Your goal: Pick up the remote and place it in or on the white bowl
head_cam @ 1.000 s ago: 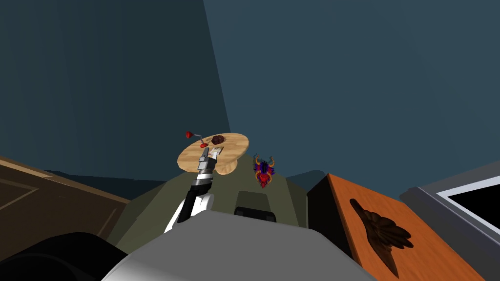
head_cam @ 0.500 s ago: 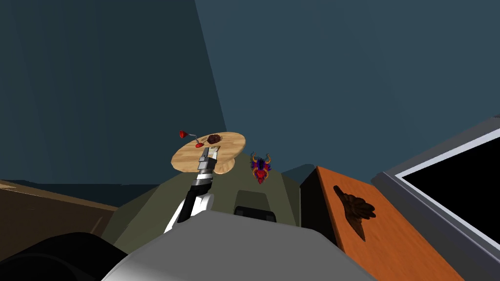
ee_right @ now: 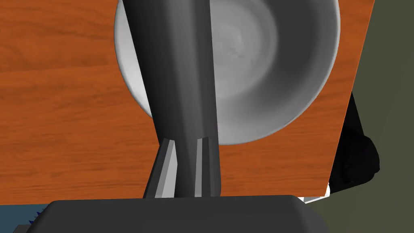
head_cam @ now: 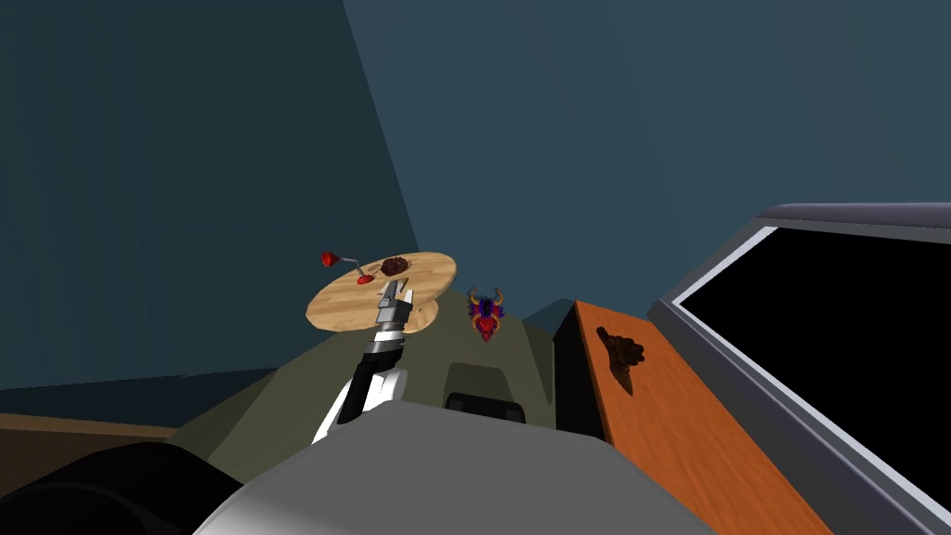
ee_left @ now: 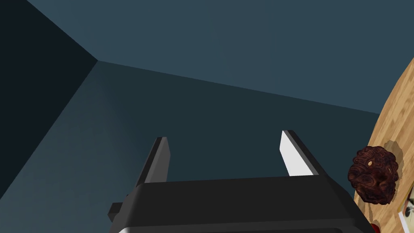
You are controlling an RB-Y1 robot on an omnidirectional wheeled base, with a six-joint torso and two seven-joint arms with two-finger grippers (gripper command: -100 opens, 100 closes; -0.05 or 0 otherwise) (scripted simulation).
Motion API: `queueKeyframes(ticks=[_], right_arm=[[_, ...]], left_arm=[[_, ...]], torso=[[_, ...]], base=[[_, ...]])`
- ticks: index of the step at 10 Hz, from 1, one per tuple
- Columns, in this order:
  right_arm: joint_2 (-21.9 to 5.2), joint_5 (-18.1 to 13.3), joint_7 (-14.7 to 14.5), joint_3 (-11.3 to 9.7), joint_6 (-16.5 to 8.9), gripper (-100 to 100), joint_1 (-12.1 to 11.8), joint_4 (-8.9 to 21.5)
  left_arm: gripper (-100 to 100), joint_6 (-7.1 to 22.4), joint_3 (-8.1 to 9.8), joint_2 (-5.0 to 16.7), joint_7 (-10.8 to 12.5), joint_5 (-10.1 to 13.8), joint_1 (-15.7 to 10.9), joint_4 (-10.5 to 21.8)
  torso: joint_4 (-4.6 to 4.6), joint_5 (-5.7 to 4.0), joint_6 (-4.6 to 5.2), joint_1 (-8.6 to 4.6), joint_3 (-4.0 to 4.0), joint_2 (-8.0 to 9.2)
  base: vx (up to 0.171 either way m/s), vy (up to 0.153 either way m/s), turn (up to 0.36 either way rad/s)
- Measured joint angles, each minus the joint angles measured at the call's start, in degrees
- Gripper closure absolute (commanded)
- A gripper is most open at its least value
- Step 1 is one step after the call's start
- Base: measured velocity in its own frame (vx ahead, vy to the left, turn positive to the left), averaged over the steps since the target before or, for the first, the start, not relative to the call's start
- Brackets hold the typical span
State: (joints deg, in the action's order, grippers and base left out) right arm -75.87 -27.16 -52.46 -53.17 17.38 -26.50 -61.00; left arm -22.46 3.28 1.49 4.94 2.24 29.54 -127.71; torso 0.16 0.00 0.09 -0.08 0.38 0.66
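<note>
The remote [ee_right: 182,81] is a long, dark grey bar, clamped at its lower end between the two fingers [ee_right: 165,170] of the right gripper [ee_right: 185,140], which press its sides. From there it runs up across the white bowl [ee_right: 262,60], covering a strip of the bowl's inside and rim. Whether its far end touches the bowl, I cannot tell. The bowl is round and shallow, shaded grey within. It sits on an orange-brown wooden top [ee_right: 60,101], close to one edge of it, and past that edge lies olive floor [ee_right: 388,81].

The left gripper [ee_left: 224,136] is reached out ahead at the near edge of a round wooden table [head_cam: 344,306] with its fingers [ee_left: 297,157] spread wide and nothing between them. On that table, near its far edge, sits a dark red-brown lumpy thing [ee_left: 374,174]. At the edge beside it is a small red lamp-like thing [head_cam: 342,263], leaning out past the rim.

To the right of the table a little mask-like thing [head_cam: 485,314] shows in red, purple and orange. A dark carved figure [head_cam: 620,356] lies on the far end of the orange-brown top. Alongside that top stands a grey-framed black panel [head_cam: 836,353].
</note>
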Motion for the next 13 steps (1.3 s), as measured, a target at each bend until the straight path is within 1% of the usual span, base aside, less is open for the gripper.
queueKeyframes(ticks=[1, 2, 3, 7, 8, 9, 10, 11, 13], right_arm=[[-0.4, -0.1, -0.5, 1.2, 1.0, 100, -0.4, -0.3], [-0.4, -0.3, -1.2, 2.1, 2.1, 100, -0.3, 0.2], [-0.4, -0.3, -1.4, 2.2, 2.3, -100, -0.4, 0.3], [-0.4, -0.3, -1.4, 2.1, 2.3, -100, -0.4, 0.3], [-0.4, -0.3, -1.4, 2.1, 2.3, 0, -0.4, 0.3], [-0.4, -0.3, -1.4, 2.1, 2.3, -100, -0.4, 0.3], [-1.3, 0.0, -1.5, 2.4, 2.8, -100, -0.6, 0.1], [-2.8, 0.2, -1.2, 2.1, 3.4, -100, -0.3, -0.7], [-5.3, 0.9, -1.2, 2.5, 4.4, -100, -0.7, -2.0]], left_arm=[[0, 0.0, 0.0, 0.0, 0.0, 0.0, 0.0, 0.0], [0, 0.0, 0.0, 0.0, 0.0, 0.0, 0.0, 0.0], [0, 0.0, 0.0, 0.0, 0.0, 0.0, 0.0, 0.0], [0, 0.0, 0.0, 0.0, 0.0, 0.0, 0.0, 0.0], [0, 0.0, 0.0, 0.0, 0.0, 0.0, 0.0, 0.0], [0, 0.0, 0.0, 0.0, 0.0, 0.0, 0.0, 0.0], [0, 0.0, 0.0, 0.0, 0.0, 0.0, 0.0, 0.0], [0, 0.0, -0.01, 0.0, 0.0, 0.0, 0.0, 0.0], [0, 0.0, -0.01, 0.0, 0.0, 0.0, 0.0, 0.0]], torso=[[-0.02, 0.0, 0.02, -0.02, -0.04, -0.07], [-0.02, -0.03, 0.01, -0.03, -0.07, -0.13], [-0.04, -0.03, -0.04, 0.04, -0.16, -0.31], [-0.1, 0.0, -0.06, 0.11, -0.31, -0.55], [-0.1, 0.0, -0.06, 0.11, -0.31, -0.56], [-0.1, 0.0, -0.06, 0.11, -0.31, -0.56], [-0.1, 0.02, -0.05, 0.18, -0.32, -0.57], [-0.11, 0.04, -0.06, 0.25, -0.33, -0.59], [-0.11, 0.05, -0.05, 0.29, -0.34, -0.61]], base=[[-0.089, -0.033, -0.135], [-0.04, -0.013, -0.025], [-0.009, -0.003, 0.001], [0.0, 0.0, 0.0], [0.0, 0.0, 0.0], [0.005, 0.02, -0.06], [0.007, 0.037, -0.069], [0.009, 0.036, -0.06], [0.012, 0.042, -0.079]])
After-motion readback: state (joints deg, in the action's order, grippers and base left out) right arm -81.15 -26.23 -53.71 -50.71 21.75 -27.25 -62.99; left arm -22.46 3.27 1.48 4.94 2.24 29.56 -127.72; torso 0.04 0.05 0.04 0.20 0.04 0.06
